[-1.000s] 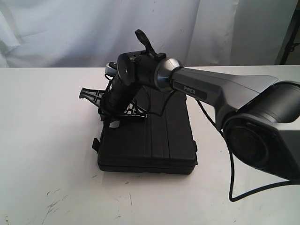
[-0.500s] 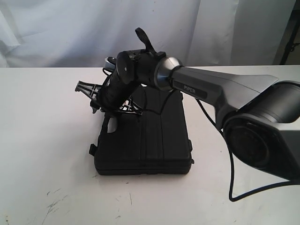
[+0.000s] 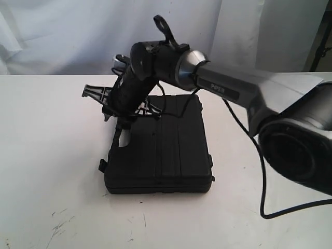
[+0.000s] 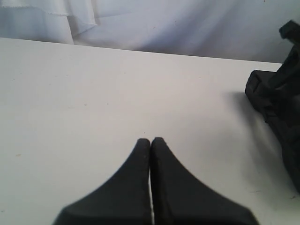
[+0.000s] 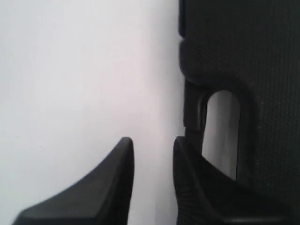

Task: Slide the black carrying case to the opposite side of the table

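Note:
The black carrying case (image 3: 166, 150) lies flat on the white table (image 3: 41, 155), its handle cutout (image 3: 123, 139) on its left end. My right arm reaches across the case, and my right gripper (image 3: 121, 123) hangs just above that handle end. In the right wrist view the right gripper (image 5: 153, 143) is open with only bare table between its fingers. One finger (image 5: 187, 183) sits right beside the case's handle (image 5: 220, 126). My left gripper (image 4: 150, 140) is shut and empty over bare table, and it does not show in the exterior view.
A white curtain (image 3: 78, 36) hangs behind the table. Dark scratch marks (image 3: 59, 220) mark the near left of the tabletop. The right arm's cable (image 3: 270, 207) loops onto the table at the right. A black mass (image 4: 276, 98) fills the edge of the left wrist view.
The case slid a little to the left and nearer, then stopped. My right gripper has since risen slightly above the handle end.

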Controlling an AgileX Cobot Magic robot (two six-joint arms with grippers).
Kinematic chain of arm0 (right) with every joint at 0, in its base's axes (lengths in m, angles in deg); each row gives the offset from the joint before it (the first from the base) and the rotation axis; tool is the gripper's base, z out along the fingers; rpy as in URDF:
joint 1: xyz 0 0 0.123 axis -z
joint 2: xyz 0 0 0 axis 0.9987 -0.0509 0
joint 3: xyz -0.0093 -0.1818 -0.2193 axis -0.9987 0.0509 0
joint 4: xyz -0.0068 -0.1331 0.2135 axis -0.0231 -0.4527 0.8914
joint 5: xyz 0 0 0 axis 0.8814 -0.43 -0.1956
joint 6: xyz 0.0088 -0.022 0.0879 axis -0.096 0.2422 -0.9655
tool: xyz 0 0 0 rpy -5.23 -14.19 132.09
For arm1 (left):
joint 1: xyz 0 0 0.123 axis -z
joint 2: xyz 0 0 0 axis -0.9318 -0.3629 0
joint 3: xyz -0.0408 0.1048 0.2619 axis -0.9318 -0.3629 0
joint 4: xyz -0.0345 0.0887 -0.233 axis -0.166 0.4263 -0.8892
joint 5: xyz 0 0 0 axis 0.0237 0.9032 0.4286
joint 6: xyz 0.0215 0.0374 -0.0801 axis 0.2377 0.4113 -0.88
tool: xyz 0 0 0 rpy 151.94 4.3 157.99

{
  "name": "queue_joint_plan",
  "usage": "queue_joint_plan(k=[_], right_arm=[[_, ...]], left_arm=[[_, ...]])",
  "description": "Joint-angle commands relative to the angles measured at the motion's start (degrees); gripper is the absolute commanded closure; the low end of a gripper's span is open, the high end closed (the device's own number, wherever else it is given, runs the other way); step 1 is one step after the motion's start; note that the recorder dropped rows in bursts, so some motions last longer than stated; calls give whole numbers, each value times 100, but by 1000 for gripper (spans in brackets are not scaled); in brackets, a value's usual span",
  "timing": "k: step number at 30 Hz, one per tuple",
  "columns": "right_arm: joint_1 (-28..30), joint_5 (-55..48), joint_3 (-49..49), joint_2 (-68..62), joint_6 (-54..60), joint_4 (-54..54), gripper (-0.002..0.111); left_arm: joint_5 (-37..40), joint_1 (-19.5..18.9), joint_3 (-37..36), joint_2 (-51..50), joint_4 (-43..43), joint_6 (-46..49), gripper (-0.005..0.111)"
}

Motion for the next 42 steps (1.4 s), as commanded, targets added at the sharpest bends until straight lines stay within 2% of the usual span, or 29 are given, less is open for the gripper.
queue_joint_plan(k=[1,2,5,8,9,18,20,23,29,34,38,42], right_arm=[[143,31,-37,563,1094,-69,102],[176,-22,-37,645,1281,-69,107],[445,-313,-37,1038,1811,-248,108],[527,-595,142,1433,1737,-1288,108],[527,-479,397,1689,1615,-1562,108],[527,1262,3100,3911,2020,-1562,108],[527,1384,3726,4458,2020,-1626,108],[527,1246,4119,4949,2020,-1875,108],[527,56,4317,5709,1973,-1893,108],[527,-33,4317,6084,1986,-1903,108],[527,-238,4317,6345,2052,-2338,108],[527,-891,4338,6617,1482,-2981,108]], left_arm=[[-65,-11,-25,27,3,8,107],[-65,-11,-25,27,3,8,107],[-65,-11,-25,27,3,8,107],[-65,-11,-25,27,3,8,107],[-65,-11,-25,27,3,8,107],[-65,-11,-25,27,3,8,107],[-65,-11,-25,27,3,8,107],[-65,-11,-25,27,3,8,107],[-65,-11,-25,27,3,8,107],[-65,-11,-25,27,3,8,107],[-65,-11,-25,27,3,8,107],[-65,-11,-25,27,3,8,107]])
